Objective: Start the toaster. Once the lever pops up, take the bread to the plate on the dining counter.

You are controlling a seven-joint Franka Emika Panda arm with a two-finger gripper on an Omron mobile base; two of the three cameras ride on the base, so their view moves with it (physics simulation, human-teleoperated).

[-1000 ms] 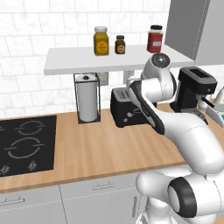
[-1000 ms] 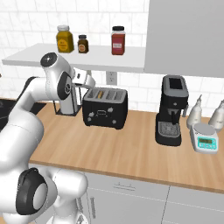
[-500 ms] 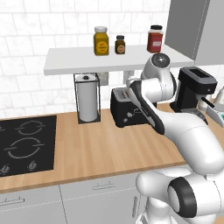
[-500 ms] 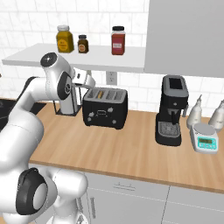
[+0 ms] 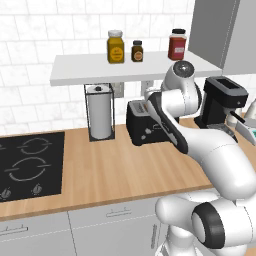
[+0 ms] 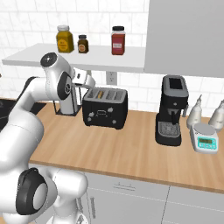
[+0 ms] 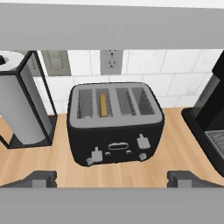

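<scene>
Nothing has moved since the earlier frames: arm and toaster (image 7: 115, 124) sit just as they did. At the centre of the hand view the toaster stands on the table (image 6: 131, 148), the bread (image 7: 103, 104) upright in a slot near its left. Wide open and holding nothing, the hand (image 7: 112, 178) hovers at the lower edge, facing the front, probably waiting for the pressed lever to pop up

Arm raised, bent; claw (image 7: 112, 179) wide open, empty.
</scene>
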